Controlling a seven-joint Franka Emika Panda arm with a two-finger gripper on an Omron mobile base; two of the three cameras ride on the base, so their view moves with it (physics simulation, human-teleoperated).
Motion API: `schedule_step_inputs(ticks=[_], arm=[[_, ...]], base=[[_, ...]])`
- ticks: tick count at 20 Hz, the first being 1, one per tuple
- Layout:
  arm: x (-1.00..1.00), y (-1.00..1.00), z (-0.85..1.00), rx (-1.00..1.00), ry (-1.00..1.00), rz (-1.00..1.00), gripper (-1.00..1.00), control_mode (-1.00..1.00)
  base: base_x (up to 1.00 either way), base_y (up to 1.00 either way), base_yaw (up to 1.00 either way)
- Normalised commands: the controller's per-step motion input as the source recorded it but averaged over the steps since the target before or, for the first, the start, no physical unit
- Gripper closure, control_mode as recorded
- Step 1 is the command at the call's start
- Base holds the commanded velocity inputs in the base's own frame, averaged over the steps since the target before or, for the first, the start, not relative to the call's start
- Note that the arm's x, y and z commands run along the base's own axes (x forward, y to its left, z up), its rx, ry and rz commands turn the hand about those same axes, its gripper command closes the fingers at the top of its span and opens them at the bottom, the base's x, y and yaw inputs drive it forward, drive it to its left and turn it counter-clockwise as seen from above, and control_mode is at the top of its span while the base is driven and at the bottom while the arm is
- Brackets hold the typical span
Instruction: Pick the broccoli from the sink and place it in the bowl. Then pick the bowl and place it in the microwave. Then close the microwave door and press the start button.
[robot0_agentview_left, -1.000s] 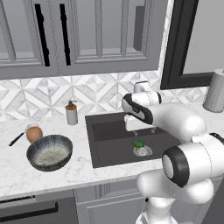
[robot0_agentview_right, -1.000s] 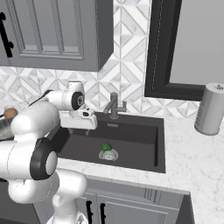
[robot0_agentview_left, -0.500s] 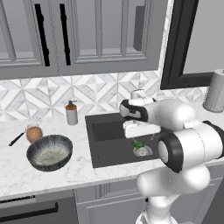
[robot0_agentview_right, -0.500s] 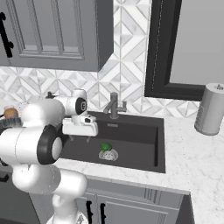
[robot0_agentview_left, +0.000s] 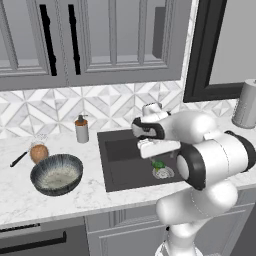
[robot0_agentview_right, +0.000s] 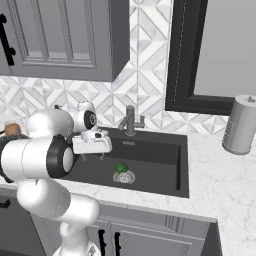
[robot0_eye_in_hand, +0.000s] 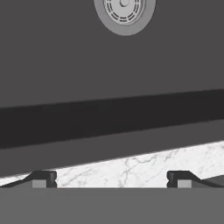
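The broccoli (robot0_agentview_left: 159, 164) (robot0_agentview_right: 120, 168), a small green floret, lies on the sink (robot0_agentview_left: 125, 167) (robot0_agentview_right: 155, 165) floor beside the round drain (robot0_agentview_right: 124, 176) (robot0_eye_in_hand: 124, 11). My gripper (robot0_agentview_left: 156, 154) (robot0_agentview_right: 93, 155) (robot0_eye_in_hand: 110, 179) hangs open over the left part of the basin, above and to the left of the broccoli, with nothing between its fingertips (robot0_eye_in_hand: 41, 178). In the hand view the dark sink floor (robot0_eye_in_hand: 109, 57) fills the middle and a strip of marble shows low down. The striped bowl (robot0_agentview_left: 56, 174) stands empty on the counter left of the sink. The microwave is out of view.
A soap bottle (robot0_agentview_left: 81, 129) stands at the sink's back left corner. A brown-orange item with a black handle (robot0_agentview_left: 37, 152) lies behind the bowl. The faucet (robot0_agentview_right: 131, 120) rises at the sink's back edge. A paper towel roll (robot0_agentview_left: 245, 104) (robot0_agentview_right: 241, 124) stands far right. Grey cabinets hang overhead.
The hand has come down toward the sink and shifted slightly left, its jaws staying wide. The broccoli and bowl have not moved.
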Motion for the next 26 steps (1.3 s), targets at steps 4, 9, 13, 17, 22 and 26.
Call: schedule_step_inputs(ticks=[4,9,13,17,22,26], arm=[[0.00,0.00,-0.24,-0.16,-0.10,0.00,-1.00,-1.00],[0.10,0.00,-0.06,-0.06,0.00,0.00,-1.00,-1.00],[0.16,0.00,-0.03,-0.04,0.00,0.00,-1.00,-1.00],[0.11,0.00,-0.05,-0.03,0.00,0.00,-1.00,-1.00],[0.08,0.00,-0.09,0.00,0.00,0.00,-1.00,-1.00],[0.07,0.00,-0.18,0.00,0.00,0.00,-1.00,-1.00]], base=[[0.00,0.00,0.00],[0.00,0.00,0.00],[0.00,0.00,0.00],[0.00,0.00,0.00],[0.00,0.00,0.00],[0.00,0.00,0.00]])
